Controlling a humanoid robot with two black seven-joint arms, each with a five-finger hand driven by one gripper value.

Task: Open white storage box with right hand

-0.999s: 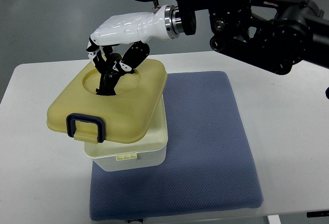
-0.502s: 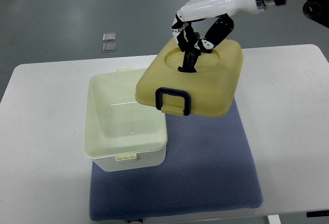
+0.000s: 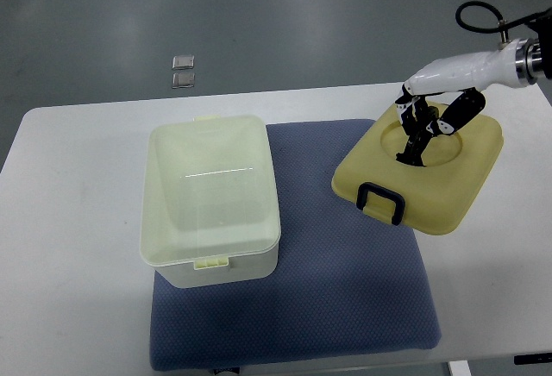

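Note:
The white storage box point(image 3: 211, 260) stands open on the left part of the blue mat point(image 3: 345, 290), and its inside looks empty. Its yellow lid point(image 3: 457, 191), with a dark blue handle point(image 3: 380, 201) at the near edge, is off the box and is held in the air at the right, partly over the mat's right edge and partly over the table. My right hand point(image 3: 418, 134) comes in from the right edge, its fingers curled into the round recess on the lid's top, holding the lid. The left arm does not show.
The white table point(image 3: 69, 264) carries the mat and box. Two small grey squares point(image 3: 182, 72) lie on the floor beyond the table's far edge.
My right hand lifted the yellow lid off the box and carried it to the right, somewhat lower but still in the air. The box has stayed in place, now uncovered.

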